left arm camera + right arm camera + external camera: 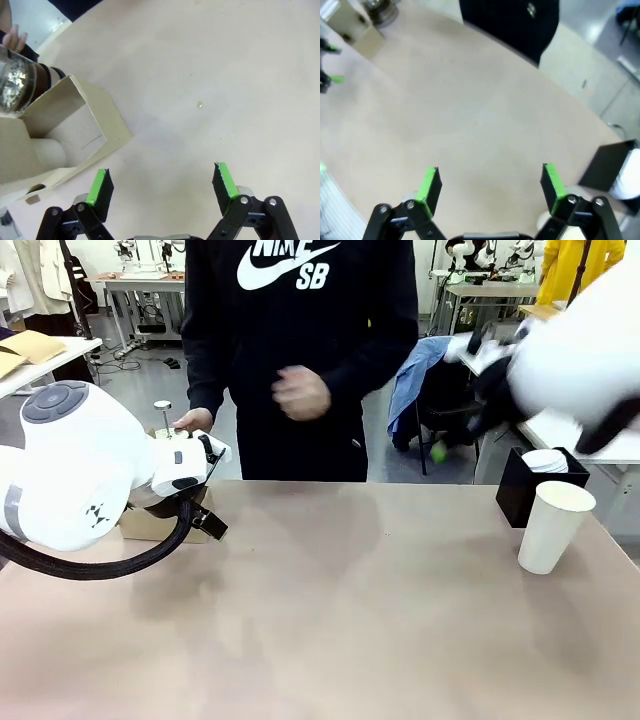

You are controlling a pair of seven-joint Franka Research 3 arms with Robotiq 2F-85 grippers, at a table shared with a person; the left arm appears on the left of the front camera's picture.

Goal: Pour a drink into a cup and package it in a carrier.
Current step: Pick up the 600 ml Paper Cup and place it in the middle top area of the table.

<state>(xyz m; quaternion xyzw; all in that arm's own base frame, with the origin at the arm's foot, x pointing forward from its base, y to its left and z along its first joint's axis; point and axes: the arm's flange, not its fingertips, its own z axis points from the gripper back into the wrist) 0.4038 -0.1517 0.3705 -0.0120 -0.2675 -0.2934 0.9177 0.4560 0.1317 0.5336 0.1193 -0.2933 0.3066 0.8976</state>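
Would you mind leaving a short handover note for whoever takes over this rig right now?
Left gripper: open, empty, over bare table beside the carrier.
Right gripper: open, empty, above the table.
The pitcher stands next to the carrier, with a person's hand at it. The cup stands on the robot's right by the black box, outside the carrier.
Done: nothing packaged; whether the cup is filled cannot be told.
Left: pour, then set the cup in the carrier.

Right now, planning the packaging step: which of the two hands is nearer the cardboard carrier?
The left hand: the carrier sits just beside it, while the right hand hangs far across the table from it.
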